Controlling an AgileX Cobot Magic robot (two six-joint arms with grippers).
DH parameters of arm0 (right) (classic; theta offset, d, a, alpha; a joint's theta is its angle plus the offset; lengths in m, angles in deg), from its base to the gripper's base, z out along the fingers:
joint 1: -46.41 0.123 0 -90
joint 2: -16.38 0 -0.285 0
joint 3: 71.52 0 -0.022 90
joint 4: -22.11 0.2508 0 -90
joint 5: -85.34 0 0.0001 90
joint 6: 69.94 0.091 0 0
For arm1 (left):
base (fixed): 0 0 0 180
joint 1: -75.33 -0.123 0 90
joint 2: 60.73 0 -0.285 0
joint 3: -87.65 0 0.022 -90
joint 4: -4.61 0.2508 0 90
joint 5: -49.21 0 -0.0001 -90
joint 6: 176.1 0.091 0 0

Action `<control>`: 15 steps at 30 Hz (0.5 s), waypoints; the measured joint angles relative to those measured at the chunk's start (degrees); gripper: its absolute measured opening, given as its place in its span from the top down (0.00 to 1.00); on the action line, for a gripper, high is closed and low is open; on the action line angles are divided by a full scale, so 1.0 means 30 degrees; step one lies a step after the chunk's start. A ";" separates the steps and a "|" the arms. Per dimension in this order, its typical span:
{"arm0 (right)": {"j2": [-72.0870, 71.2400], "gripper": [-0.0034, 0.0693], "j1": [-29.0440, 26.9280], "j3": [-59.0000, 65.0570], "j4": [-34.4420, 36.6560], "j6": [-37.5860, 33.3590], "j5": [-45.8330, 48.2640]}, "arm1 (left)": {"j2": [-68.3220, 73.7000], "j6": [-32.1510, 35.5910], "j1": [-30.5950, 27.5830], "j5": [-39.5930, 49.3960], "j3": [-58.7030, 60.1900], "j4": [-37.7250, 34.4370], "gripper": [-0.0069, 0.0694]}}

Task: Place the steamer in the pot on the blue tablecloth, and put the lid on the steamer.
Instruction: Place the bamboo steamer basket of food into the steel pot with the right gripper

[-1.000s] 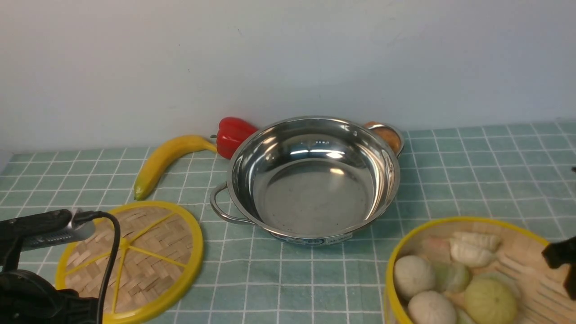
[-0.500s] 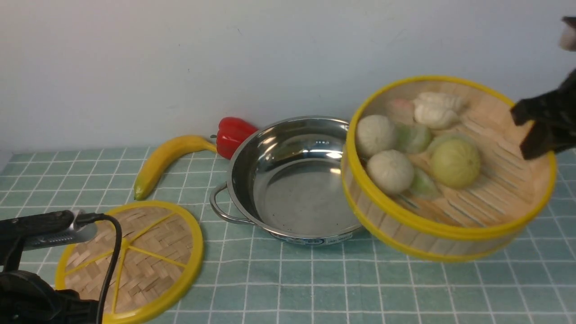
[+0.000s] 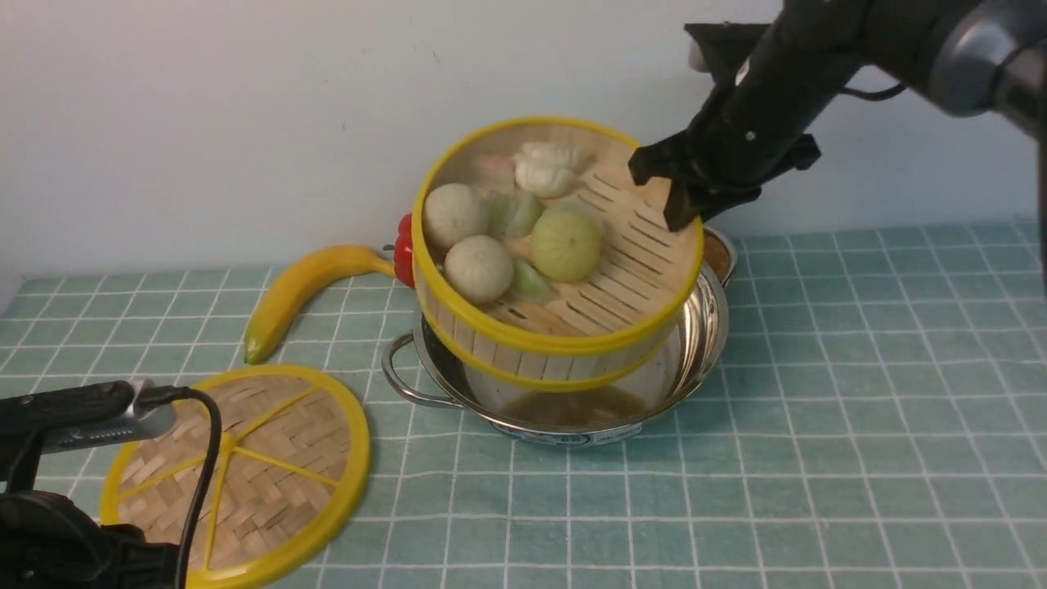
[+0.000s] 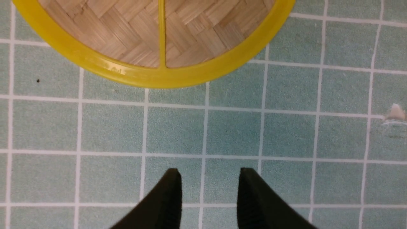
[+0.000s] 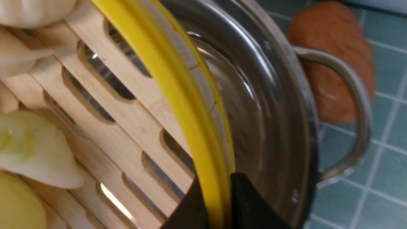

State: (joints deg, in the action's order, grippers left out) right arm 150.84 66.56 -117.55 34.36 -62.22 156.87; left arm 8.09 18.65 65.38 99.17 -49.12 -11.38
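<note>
Bamboo steamer (image 3: pixel 523 353) aslant above the pot (image 3: pixel 700 331)

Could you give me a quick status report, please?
Right pincer shut on steamer rim, tilted over pot. Left pincer open near lid. No obstruction seen.

The blue label (image 3: pixel 572 436) at the base of the pot (image 3: pixel 695 335) carries print too small to read.

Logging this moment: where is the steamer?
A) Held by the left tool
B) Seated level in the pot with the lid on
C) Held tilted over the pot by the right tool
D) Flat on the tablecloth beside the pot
C: the right tool pinches the yellow rim of the steamer, which hangs tilted over the pot, while the lid lies on the tablecloth.
</note>
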 joint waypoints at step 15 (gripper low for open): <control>0.2258 0.84 0.0096 -0.0352 -0.1706 0.0971 0.0182 | 0.0000 0.0000 0.0000 -0.0226 0.0000 -0.0021 0.59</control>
State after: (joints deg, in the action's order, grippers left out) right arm 157.61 66.85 -118.60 29.24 -59.31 157.42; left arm 8.09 18.65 65.38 98.49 -49.12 -11.44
